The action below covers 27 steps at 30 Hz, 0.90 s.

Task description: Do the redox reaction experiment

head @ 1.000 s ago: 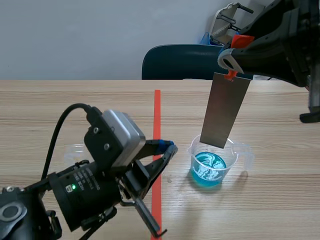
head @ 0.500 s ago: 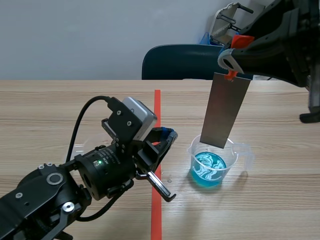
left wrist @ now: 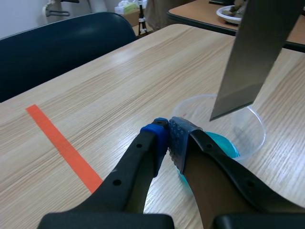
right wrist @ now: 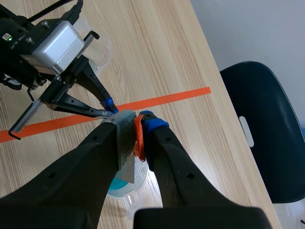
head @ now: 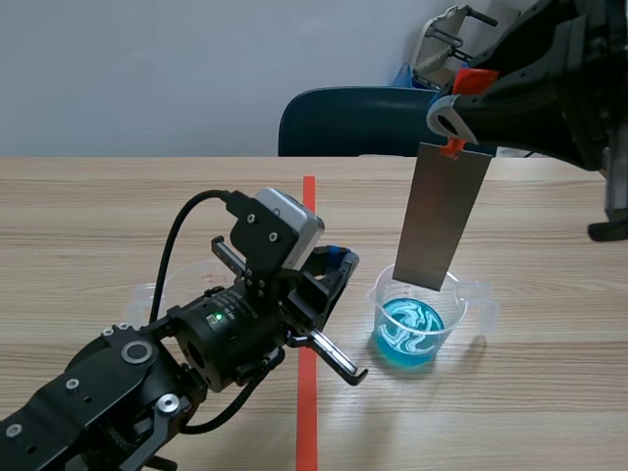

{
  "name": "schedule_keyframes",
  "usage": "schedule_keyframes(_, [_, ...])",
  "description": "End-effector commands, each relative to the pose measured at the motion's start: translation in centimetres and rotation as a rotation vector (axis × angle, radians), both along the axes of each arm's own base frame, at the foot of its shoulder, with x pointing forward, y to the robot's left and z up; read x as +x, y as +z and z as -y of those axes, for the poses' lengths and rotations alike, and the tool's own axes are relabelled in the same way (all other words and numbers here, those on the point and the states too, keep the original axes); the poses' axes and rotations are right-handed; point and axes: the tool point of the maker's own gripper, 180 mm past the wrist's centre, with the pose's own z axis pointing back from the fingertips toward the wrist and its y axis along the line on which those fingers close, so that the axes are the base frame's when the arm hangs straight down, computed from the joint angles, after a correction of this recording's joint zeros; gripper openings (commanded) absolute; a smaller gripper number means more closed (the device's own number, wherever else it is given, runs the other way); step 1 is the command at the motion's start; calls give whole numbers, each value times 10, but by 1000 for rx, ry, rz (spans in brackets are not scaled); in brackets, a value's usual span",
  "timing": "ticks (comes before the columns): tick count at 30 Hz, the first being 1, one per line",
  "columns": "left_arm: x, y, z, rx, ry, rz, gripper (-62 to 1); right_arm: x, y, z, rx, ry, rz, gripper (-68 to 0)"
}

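Metal strip point(head: 442, 216) hangs over the beaker point(head: 461, 287). Its long axis is near vertical w/ a slight tilt, so the lower end sits a bit further toward the robot's left than the top. Flat face shows in scene view. The lower end points down at the beaker mouth, about rim level, and is clear of the blue liquid point(head: 410, 329).

R gripper point(head: 451, 132) is raised at the far right. Its fingers pinch the strip's top end at a small orange tab point(head: 452, 148). R wrist view shows the tab squeezed between the pads, w/ the strip edge-on below them.

L gripper point(head: 337, 263) is low, over the tape line point(head: 309, 211). Its fingers are pressed together w/ nothing between them. The tips are a little off the beaker's left side; they don't touch it.

The beaker is clear plastic and upright, just right of the tape, w/ the blue liquid pooled at the bottom showing white swirls. A 2nd clear cup point(head: 145, 294) stands left of the tape, partly hidden behind the L arm.

The surface is a light wood-grain table point(head: 147, 206), w/ the orange-red tape running away from the robot. There is a dark blue chair point(head: 353, 123) at the far edge and a pale wall point(head: 147, 69) behind it. L wrist view shows another brown table point(left wrist: 200, 12) in the bg w/ a white dish on it.
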Motion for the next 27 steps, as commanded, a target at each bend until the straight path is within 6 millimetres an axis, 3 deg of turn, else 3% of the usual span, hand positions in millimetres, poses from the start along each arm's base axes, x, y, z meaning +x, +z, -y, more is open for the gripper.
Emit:
schedule_keyframes(1, [2, 18, 7, -49, -2, 35, -591, 1, 8, 0, 7, 1, 27, -669])
schedule_keyframes(16, [-1, 16, 3, -44, -6, 38, -590, 1, 8, 0, 7, 1, 27, -669])
schedule_keyframes(27, [-20, 42, -38, -29, 11, 135, -590, 1, 8, 0, 6, 0, 27, -669])
